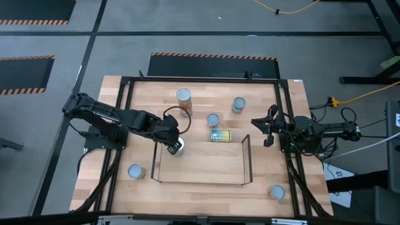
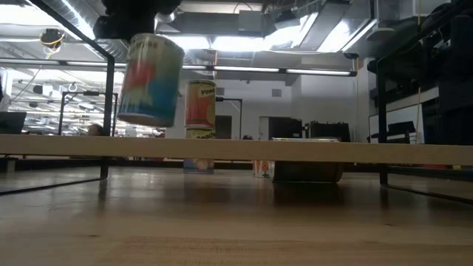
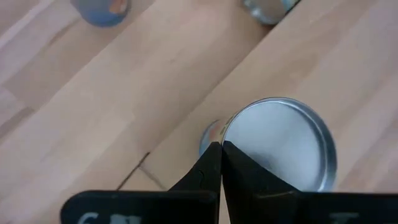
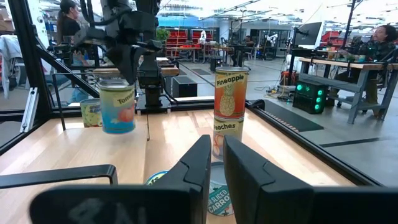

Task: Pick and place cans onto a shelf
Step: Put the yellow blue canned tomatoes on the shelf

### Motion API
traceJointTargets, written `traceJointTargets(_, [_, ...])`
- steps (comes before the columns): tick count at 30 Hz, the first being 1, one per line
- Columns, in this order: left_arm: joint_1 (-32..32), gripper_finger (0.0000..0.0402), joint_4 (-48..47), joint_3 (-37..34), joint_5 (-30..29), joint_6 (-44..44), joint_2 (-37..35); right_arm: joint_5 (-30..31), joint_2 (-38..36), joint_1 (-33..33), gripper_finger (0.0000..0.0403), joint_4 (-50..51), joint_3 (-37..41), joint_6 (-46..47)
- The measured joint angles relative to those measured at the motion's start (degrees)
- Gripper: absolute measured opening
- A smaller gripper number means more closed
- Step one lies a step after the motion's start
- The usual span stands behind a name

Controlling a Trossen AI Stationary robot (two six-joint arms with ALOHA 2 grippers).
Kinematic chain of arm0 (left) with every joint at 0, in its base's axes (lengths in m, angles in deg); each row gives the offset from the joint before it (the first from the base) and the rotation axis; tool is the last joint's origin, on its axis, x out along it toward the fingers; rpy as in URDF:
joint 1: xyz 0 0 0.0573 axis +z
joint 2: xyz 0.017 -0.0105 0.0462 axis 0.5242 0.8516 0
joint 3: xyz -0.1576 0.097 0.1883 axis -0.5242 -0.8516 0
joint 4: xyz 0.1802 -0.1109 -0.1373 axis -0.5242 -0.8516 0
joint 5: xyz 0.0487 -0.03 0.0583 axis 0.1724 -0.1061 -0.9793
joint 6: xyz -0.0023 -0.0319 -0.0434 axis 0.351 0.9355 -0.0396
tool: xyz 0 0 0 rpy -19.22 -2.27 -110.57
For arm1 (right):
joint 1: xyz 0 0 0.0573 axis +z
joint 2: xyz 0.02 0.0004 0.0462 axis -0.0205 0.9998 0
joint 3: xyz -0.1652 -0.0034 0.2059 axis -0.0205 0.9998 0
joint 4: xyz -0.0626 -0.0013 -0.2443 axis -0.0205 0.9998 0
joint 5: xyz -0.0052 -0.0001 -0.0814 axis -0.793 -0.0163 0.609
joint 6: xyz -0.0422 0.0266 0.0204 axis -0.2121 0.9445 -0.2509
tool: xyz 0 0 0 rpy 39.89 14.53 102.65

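Observation:
My left gripper (image 1: 175, 139) is shut on a can with a blue, red and white label (image 2: 150, 80). The can hangs a little above the far left corner of the shelf (image 1: 200, 164), a light-wood board with black wire ends. A stack of two cans (image 1: 183, 97) stands behind the shelf, with two single cans (image 1: 213, 120) (image 1: 238, 104) to its right. One can lies on its side (image 1: 220, 135) by the shelf's far edge. My right gripper (image 1: 267, 131) waits at the table's right side, a narrow gap between its fingers and nothing in it. My left gripper pinches the can's raised top rim (image 3: 229, 129) between its two fingertips, at one spot on the edge of the silvery lid. The fingers come steeply from above. The can hangs below them, tilted and clear of the shelf board.
One can (image 1: 136, 171) stands left of the shelf near the table's front, another (image 1: 275, 192) at the front right. A black frame (image 1: 125, 87) runs around the tabletop. The shelf board (image 2: 236, 148) is bare along its length. People sit in the room beyond the table.

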Motion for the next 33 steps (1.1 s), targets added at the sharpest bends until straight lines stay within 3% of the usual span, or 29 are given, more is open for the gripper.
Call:
traceJointTargets(19, [0.0, 0.0, -2.9, 0.0, -1.4, 0.2, 4.3, 0.0, 0.3, 0.0, 0.0049, 0.0, 0.0, 0.0])
traceJointTargets(33, [0.0, 0.0033, -2.9, 0.0, -0.4, 0.2, 4.6, 0.0, 0.3, 0.0, 0.0049, 0.0, 0.0, 0.1])
